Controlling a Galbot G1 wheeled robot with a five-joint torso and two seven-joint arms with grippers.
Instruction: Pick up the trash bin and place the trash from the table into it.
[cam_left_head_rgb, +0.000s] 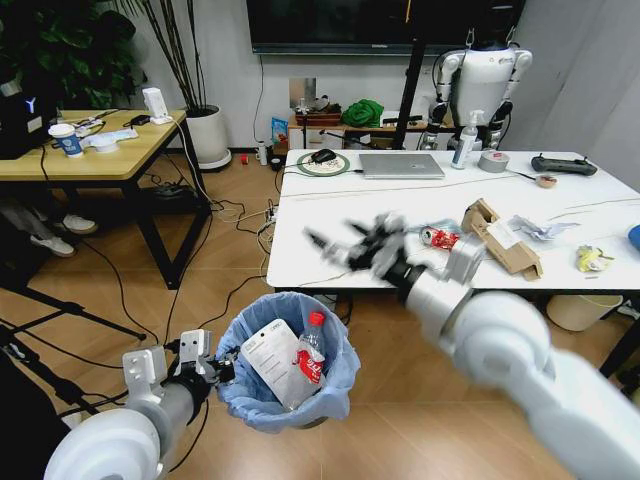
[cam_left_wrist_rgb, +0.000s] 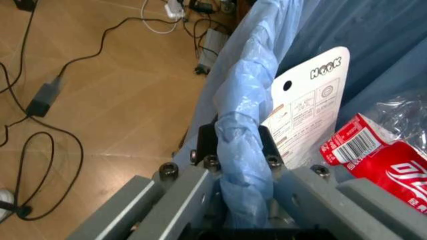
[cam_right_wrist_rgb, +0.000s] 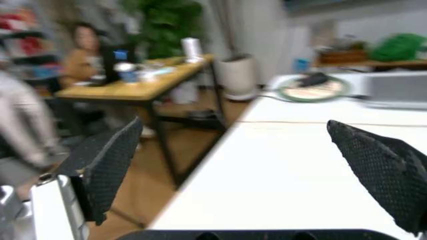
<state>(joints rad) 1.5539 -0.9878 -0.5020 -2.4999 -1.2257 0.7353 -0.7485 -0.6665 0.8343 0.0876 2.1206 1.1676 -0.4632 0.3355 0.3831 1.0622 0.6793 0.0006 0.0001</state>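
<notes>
Above the floor before the desk, the left claw pinches the bin rim; a bottle lies inside. Right claw hangs spread over the desk edge, near trash.

Small round dark trash bin lined w/ light-blue bag is held above floor before white marble-look table, red-labelled plastic bottle and white card in it. Left claw at bin's left rim. On table: torn brown cardboard box right of crushed can, grey laptop behind.
</notes>
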